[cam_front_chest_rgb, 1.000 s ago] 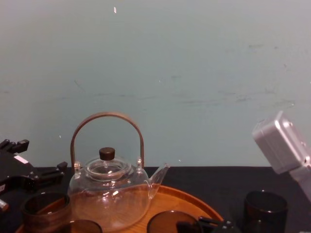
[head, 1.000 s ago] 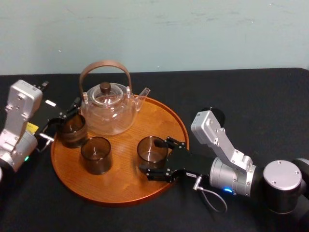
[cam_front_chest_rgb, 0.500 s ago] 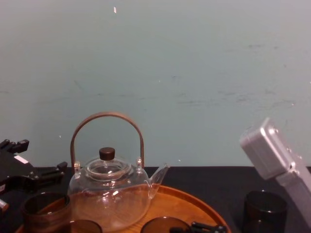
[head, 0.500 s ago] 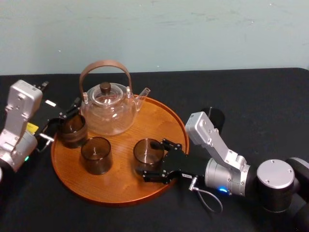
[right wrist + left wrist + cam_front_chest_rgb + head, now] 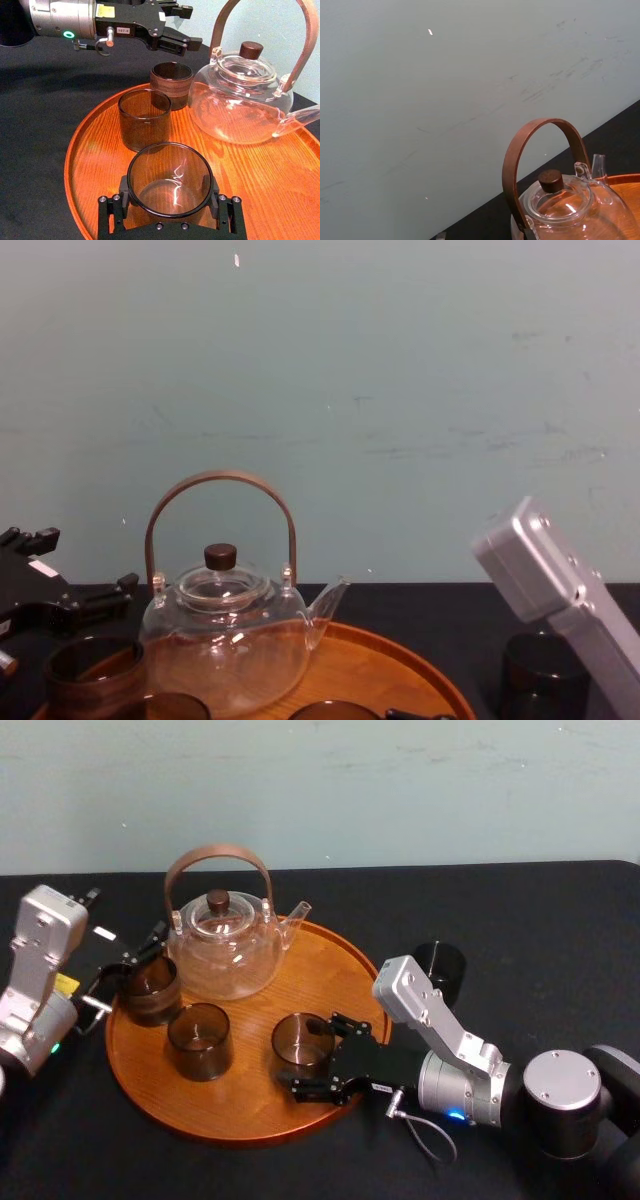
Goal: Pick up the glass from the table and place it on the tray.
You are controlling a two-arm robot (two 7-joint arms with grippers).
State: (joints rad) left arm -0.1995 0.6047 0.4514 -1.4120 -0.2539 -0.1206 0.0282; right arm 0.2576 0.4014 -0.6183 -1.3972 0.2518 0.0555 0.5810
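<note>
In the chest view the bottom edge cuts off the tray [image 5: 390,665]'s near half and all but the rim of the glass [image 5: 325,709] on its right. The right arm [image 5: 545,570] hides part of a dark cup [image 5: 532,672] on the table [image 5: 430,605] at the right. In the left wrist view the teapot [image 5: 570,210]'s base is cut off.

Location: robot test bench in a lab-type room, as I read it from my station.

Item one: table [image 5: 520,910] under plain black cloth. It spreads beneath and to either side of the jaws of my right gripper [image 5: 312,1055], which are closed on a glass [image 5: 298,1040].

Item two: bare, scuffed, pale blue-green wall [image 5: 400,790], straight past the jaws at the table's far edge.

Item three: staged tea set. Round wooden tray [image 5: 330,970] under the jaws, glass teapot [image 5: 225,945] beyond them toward the wall, dark cup [image 5: 200,1040] near them on the tray.
</note>
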